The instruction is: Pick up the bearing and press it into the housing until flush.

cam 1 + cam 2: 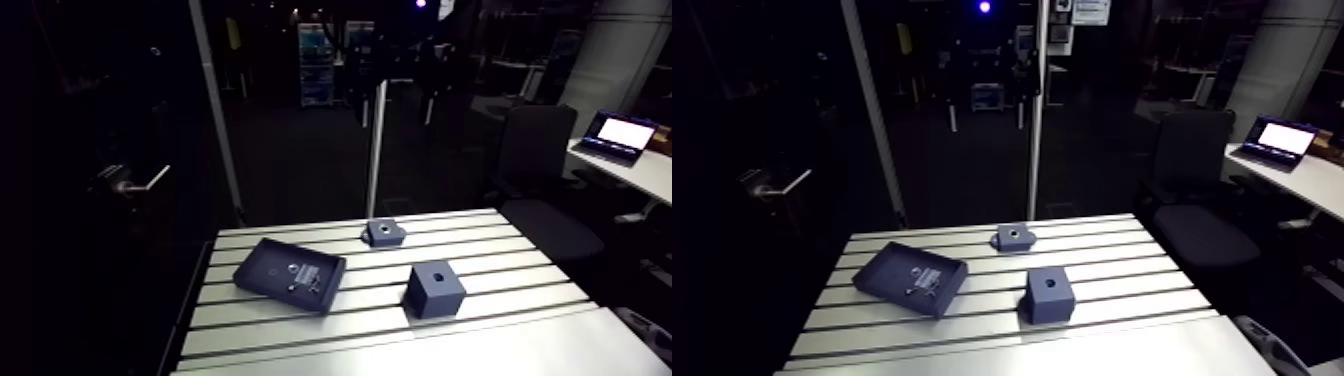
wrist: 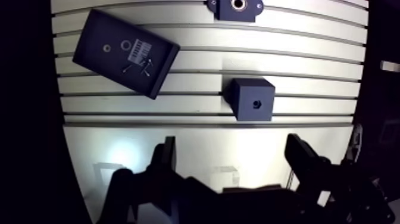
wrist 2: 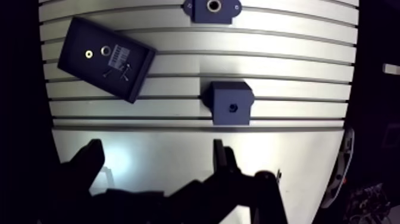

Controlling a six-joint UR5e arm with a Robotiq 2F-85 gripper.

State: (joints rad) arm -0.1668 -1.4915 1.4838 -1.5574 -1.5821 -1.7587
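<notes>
A dark flat tray (image 2: 95, 58) lies on the slotted table, ahead of my gripper and off to one side. In it sit a small ring that looks like the bearing (image 2: 126, 45), a smaller round part and a few thin pieces. A dark flanged housing (image 2: 236, 7) with a round bore sits at the table's far edge. Between it and my gripper stands a dark cube (image 2: 253, 99) with a small hole in its top. My gripper (image 2: 232, 143) hangs high over the near, smooth part of the table, open, with nothing between its fingers. It does not show in the arm view.
The slotted aluminium table (image 1: 520, 255) runs out to edges on all sides, with dark drop-offs beyond. A vertical pole (image 1: 377, 150) rises just behind the housing. The tray (image 1: 290, 272), cube (image 1: 436, 289) and housing (image 1: 383, 232) stand well apart from each other.
</notes>
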